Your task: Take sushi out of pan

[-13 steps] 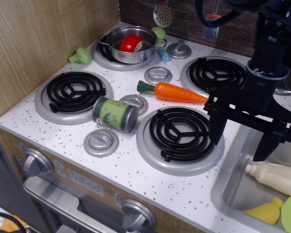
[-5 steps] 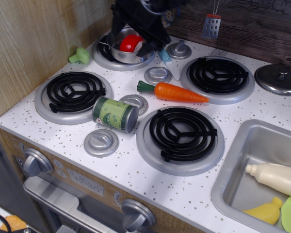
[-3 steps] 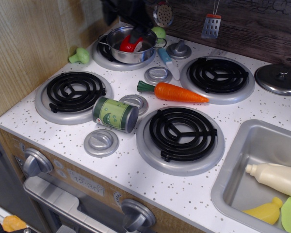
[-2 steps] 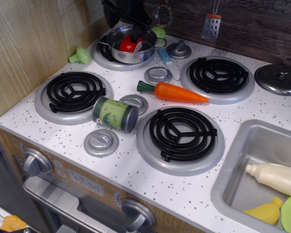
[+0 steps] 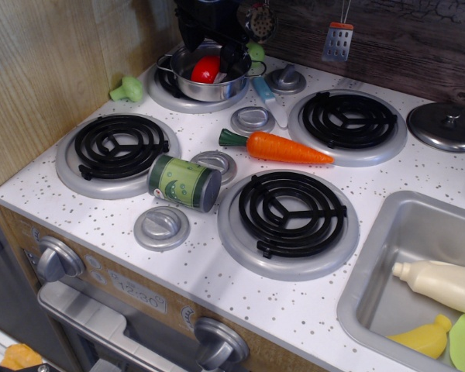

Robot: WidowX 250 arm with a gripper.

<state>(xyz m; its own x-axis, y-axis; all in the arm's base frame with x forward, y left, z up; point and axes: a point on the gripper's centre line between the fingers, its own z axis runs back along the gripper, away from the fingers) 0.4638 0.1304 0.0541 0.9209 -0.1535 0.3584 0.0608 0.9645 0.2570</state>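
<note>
The pan is a small shiny steel pot standing on the back left burner. The sushi is a glossy red piece with a white part, lying inside the pan. My black gripper hangs over the pan from the top edge of the view. It is open, with one finger at the pan's left rim and the other finger dipping in just right of the sushi. The sushi shows between the two fingers. I cannot tell whether either finger touches it.
An orange carrot lies mid-stove and a green can lies on its side nearer the front. A green ball sits behind the pan and a green toy to its left. A steel lid is at far right, and a sink holding a bottle at front right.
The gripper has swung from over the sink at right to the back left and is now over the pan. In the last half second it shifted slightly so its fingers straddle the sushi.
</note>
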